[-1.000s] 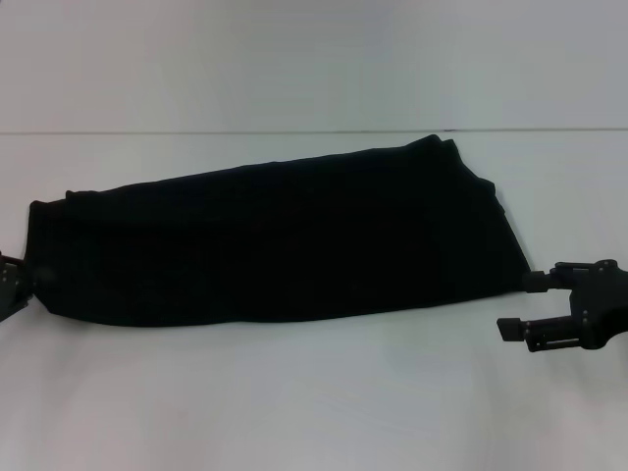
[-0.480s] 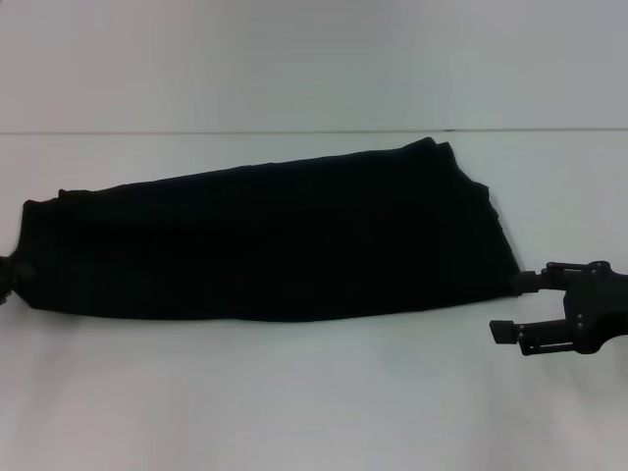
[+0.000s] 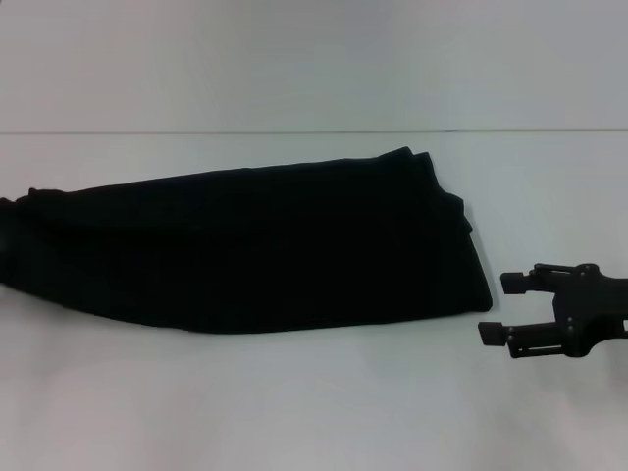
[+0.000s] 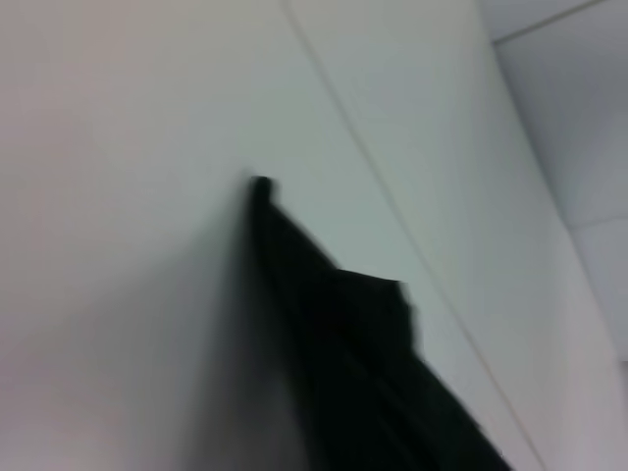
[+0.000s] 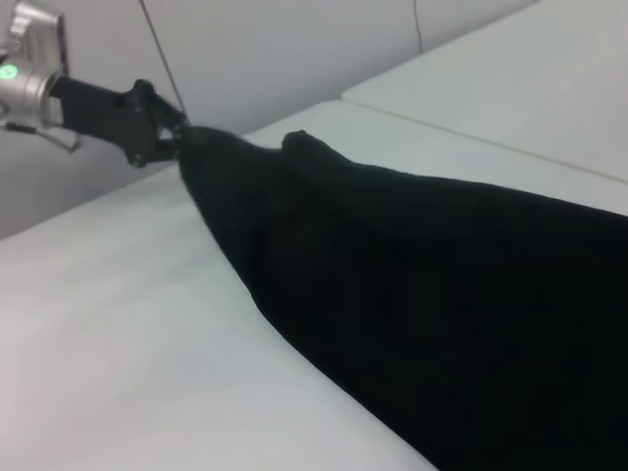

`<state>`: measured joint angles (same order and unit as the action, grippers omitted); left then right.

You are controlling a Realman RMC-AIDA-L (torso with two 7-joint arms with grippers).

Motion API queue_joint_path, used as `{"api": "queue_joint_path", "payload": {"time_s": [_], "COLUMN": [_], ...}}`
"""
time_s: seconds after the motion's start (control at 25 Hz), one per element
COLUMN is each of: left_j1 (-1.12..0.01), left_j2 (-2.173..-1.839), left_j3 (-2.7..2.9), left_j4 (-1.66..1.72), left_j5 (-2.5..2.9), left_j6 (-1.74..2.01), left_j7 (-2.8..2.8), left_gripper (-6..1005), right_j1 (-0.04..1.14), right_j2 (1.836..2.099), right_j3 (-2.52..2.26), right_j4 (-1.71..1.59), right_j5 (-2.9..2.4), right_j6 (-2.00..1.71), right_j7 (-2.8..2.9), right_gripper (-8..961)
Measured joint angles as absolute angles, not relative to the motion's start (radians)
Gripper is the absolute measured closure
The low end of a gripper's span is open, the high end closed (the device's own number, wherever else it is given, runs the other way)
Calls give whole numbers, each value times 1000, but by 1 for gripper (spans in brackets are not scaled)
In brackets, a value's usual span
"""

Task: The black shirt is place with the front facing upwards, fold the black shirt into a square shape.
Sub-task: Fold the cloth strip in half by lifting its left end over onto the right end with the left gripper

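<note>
The black shirt (image 3: pixel 245 250) lies folded in a long band across the white table (image 3: pixel 314 402), running from the head view's left edge to the middle right. No lettering shows. My right gripper (image 3: pixel 496 308) stands open just right of the band's near right corner, a small gap away from the cloth. My left gripper (image 5: pixel 162 132) is out of the head view; the right wrist view shows it shut on the far end of the black shirt (image 5: pixel 412 265). In the left wrist view the black shirt (image 4: pixel 334 334) stretches away as a narrow strip.
A thin seam (image 3: pixel 314 131) crosses the table behind the shirt. Bare white surface lies in front of the shirt and to its right, around the right gripper.
My right gripper still stands open beside the shirt's right corner. The shirt has slid left, and the left gripper has passed out of the head view.
</note>
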<state>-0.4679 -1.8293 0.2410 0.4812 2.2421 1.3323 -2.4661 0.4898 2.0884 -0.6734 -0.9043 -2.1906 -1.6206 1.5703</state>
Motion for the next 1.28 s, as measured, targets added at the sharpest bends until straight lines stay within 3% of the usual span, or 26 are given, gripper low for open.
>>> {"api": "queue_joint_path", "payload": {"time_s": [0.32, 0.52, 0.72, 0.92, 1.0, 1.28], "left_j1": [-620, -759, -900, -939, -945, -960], "left_j2": [-1837, -1879, -1986, -2147, -2166, -2171], "left_j3": [265, 324, 401, 458, 463, 468], "left_j4": [533, 526, 528, 509, 425, 236], "left_j5": [2194, 2193, 2191, 2187, 2153, 2050], "left_j6": [1473, 1476, 1399, 1200, 1131, 1063], "left_j7": [-2446, -2433, -2410, -2344, -2268, -2123], "left_gripper": [952, 953, 953, 953, 953, 952], "right_j1": [486, 477, 452, 437, 436, 448], "right_j2": [2088, 2087, 2086, 2085, 2085, 2087], "right_j3": [-642, -613, -584, -568, -567, -515], "right_j4": [-824, -805, -804, -804, -804, -761], "right_j5": [-2173, -2172, -2171, -2171, -2168, -2117], "right_j6": [-1617, -1617, -1628, -1638, -1637, -1610], "right_j7": [1486, 1479, 1479, 1477, 1477, 1459], "right_gripper": [29, 29, 28, 28, 28, 28]}}
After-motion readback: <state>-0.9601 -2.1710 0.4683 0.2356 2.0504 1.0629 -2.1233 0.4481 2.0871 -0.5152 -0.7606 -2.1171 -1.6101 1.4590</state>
